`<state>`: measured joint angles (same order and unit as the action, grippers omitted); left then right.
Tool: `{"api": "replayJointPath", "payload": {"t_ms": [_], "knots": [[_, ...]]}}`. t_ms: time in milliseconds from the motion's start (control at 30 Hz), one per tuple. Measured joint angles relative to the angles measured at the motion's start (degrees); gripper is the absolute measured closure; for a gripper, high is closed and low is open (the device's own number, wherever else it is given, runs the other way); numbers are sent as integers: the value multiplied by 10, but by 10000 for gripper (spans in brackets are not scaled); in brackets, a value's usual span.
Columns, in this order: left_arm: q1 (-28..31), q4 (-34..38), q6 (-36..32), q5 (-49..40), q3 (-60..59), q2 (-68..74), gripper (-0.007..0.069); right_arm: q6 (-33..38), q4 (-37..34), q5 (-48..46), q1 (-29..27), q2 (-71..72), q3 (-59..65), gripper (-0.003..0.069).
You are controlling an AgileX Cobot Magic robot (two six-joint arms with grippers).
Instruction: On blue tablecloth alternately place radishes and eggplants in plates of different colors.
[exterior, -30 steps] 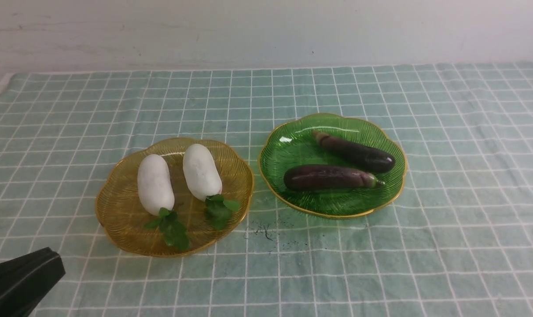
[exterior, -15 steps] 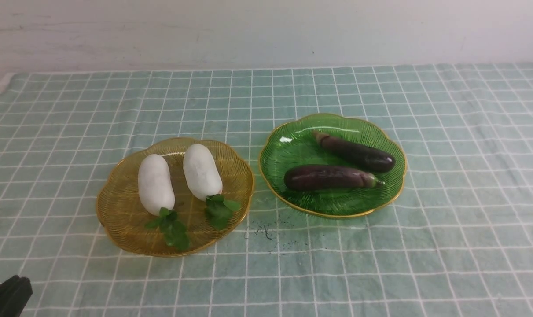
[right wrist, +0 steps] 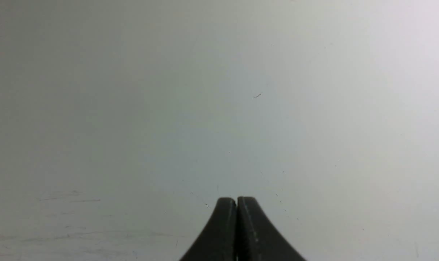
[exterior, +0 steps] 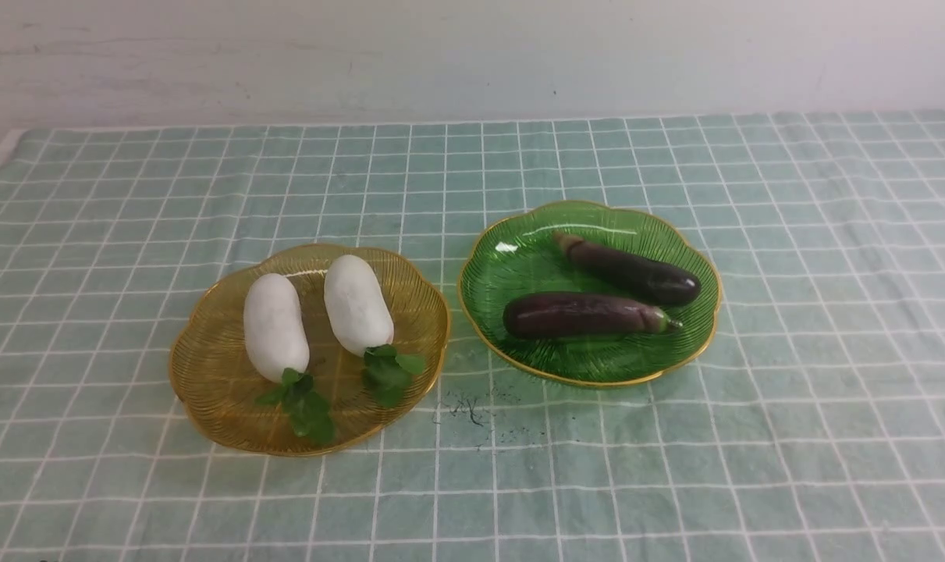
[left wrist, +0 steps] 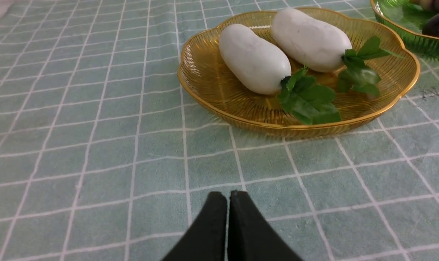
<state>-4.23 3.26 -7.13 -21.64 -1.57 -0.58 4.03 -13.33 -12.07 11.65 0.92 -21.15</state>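
Note:
Two white radishes lie side by side in the amber-yellow plate on the blue tablecloth, leaves toward me. Two dark purple eggplants lie in the green plate to its right. The left wrist view shows the radishes in the amber plate. My left gripper is shut and empty, low over the cloth, short of that plate. My right gripper is shut and empty, facing a plain pale surface. Neither gripper shows in the front view.
A dark smudge marks the cloth in front of the gap between the plates. A pale wall rises behind the cloth's far edge. The green plate's edge shows in the left wrist view.
My left gripper has drawn back out of the front view's lower left corner. The plates, radishes and eggplants have not moved.

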Motion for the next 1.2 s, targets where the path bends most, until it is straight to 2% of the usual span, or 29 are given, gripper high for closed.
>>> {"api": "replayJointPath", "payload": {"t_ms": [667,767,967,1200], "knots": [[0,0,0,-2,0,0,632,5,4,0,0,0,0,673],[0,0,0,-2,0,0,632,23,29,-14,0,0,0,673],[0,0,1,-2,0,0,632,53,111,-109,0,0,0,673],[0,0,1,-2,0,0,632,44,183,-182,0,0,0,673]]}}
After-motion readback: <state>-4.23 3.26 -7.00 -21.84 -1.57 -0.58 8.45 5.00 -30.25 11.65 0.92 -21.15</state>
